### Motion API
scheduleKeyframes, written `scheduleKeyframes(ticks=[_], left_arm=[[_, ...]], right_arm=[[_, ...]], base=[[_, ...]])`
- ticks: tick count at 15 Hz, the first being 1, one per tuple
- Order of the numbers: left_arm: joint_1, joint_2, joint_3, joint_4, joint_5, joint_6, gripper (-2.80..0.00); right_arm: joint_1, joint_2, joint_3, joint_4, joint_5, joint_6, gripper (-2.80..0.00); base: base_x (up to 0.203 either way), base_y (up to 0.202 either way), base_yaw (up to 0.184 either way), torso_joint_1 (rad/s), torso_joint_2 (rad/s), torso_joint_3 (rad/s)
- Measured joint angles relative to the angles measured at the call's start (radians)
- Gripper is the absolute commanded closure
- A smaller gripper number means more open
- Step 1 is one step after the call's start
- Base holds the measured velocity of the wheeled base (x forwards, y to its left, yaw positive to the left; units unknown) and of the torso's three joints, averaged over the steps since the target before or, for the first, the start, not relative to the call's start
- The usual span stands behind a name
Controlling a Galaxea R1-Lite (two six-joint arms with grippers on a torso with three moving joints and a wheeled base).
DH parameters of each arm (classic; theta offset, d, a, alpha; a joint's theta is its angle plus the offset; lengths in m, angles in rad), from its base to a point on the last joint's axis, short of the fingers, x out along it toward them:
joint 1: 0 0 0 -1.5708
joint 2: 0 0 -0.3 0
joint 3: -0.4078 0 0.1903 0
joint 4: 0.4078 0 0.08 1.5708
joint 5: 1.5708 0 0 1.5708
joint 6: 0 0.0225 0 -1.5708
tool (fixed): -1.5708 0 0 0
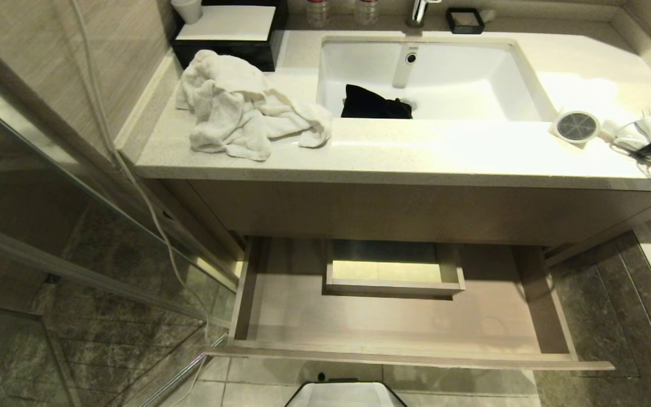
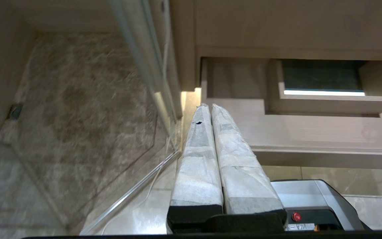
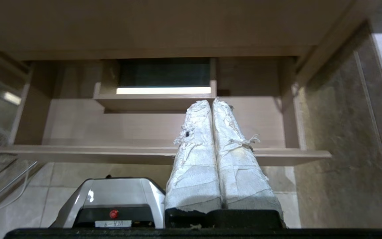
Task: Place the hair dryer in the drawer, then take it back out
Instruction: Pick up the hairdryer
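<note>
The left gripper (image 2: 207, 107) is showing two long fingers (image 2: 197, 166) wrapped in pale grey tape, sitting in a black block. The right gripper (image 3: 211, 102) is wearing the same tape, torn and fraying. The robot's base (image 3: 118, 196) is looking silver and black, with a small red button (image 3: 113, 213) and a white label (image 3: 113, 223).

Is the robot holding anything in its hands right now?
No. The left tool and right tool are shut on nothing, in front of the open drawer. The hair dryer lies untouched on the counter.
</note>
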Motion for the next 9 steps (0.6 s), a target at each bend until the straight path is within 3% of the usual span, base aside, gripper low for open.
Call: scheduleKeyframes(ticks=[9], left_arm=[[0.0,0.0,0.0,0.0,0.0,0.0,0.0]], right_arm=[[-0.001,0.0,0.0,0.001,0.003,-0.009,0.0]], base=[[0.0,0.0,0.0,0.009,0.0,0.01]])
